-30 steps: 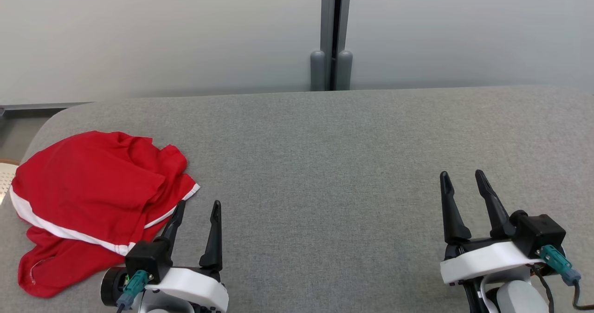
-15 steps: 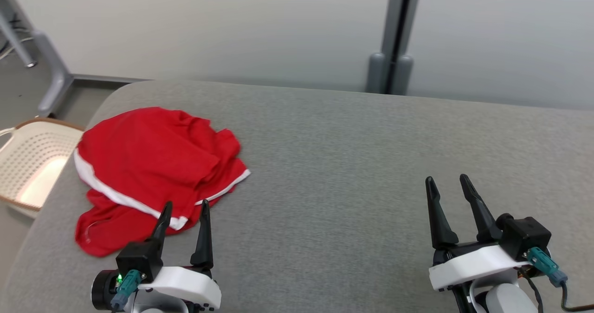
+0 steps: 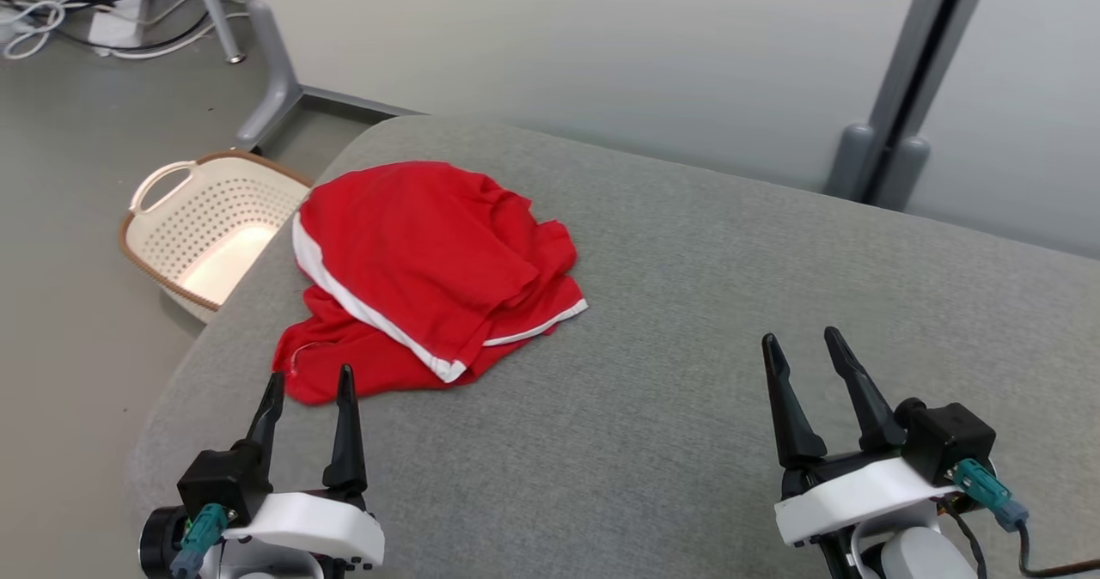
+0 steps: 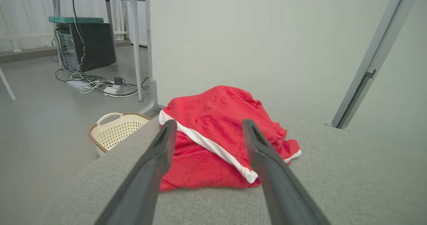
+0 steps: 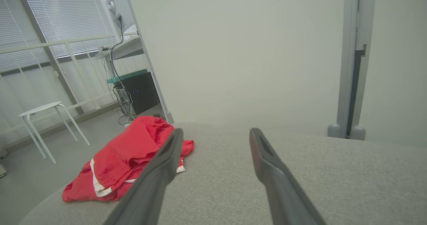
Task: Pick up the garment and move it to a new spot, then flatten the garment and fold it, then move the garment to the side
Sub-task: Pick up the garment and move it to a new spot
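Observation:
The garment (image 3: 430,270) is red with white trim and lies crumpled near the left end of the grey padded table (image 3: 687,304). My left gripper (image 3: 310,381) is open just short of the garment's near edge, touching nothing. In the left wrist view the garment (image 4: 217,135) shows beyond and between the two spread fingers (image 4: 153,171). Far to the right my right gripper (image 3: 800,344) is also open and empty over bare table. The right wrist view has the garment (image 5: 130,158) off to the left of its fingers (image 5: 280,181).
A cream perforated laundry basket (image 3: 202,227) stands on the floor beside the table's left end, also seen as the basket (image 4: 115,131) in the left wrist view. Cables and table legs (image 3: 258,55) lie beyond it. A grey wall with a post (image 3: 902,115) backs the table.
The head view has swung left, so the garment now sits nearer the picture's middle and the basket and floor have come into view. Both grippers stay open and have swung left with the view.

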Controlling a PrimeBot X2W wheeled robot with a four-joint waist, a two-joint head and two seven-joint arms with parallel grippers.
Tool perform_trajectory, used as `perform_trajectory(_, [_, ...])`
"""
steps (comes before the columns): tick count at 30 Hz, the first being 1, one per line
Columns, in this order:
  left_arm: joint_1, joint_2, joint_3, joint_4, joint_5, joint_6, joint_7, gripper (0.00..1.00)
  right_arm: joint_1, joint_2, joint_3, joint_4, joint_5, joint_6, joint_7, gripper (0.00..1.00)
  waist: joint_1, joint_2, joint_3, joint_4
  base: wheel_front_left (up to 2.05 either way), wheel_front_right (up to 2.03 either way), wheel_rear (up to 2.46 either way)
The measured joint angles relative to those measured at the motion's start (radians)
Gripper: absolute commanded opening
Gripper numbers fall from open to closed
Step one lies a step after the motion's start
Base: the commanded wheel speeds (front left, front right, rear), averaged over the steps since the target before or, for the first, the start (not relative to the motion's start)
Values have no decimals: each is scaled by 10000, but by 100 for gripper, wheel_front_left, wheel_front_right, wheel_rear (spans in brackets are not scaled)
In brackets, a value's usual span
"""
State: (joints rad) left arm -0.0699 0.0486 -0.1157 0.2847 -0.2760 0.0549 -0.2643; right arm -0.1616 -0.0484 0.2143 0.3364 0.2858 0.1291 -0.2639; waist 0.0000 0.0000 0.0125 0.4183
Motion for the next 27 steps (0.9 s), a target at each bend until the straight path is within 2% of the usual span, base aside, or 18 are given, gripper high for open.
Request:
perform_trajectory(10, [1, -2, 140, -52, -263, 73, 0, 100, -55, 0, 249, 163, 25, 0, 2, 100, 0, 0, 130, 685, 0, 0, 0])
perform_trajectory(21, [-1, -2, 215, 65, -462, 52, 0, 100, -76, 0, 334, 259, 40, 0, 0, 100, 0, 0, 100, 468, 0, 0, 0])
perform_trajectory(24, [-78, -10, 380, 48, -324, -29, 0, 100, -82, 0, 320, 259, 31, 0, 0, 100, 0, 0, 202, 380, 0, 0, 0])
perform_trajectory(27, [-348, 48, 468, 71, 297, -238, 0, 100, -205, 0, 313, 280, -59, 0, 2, 100, 0, 0, 384, 282, 0, 0, 0])
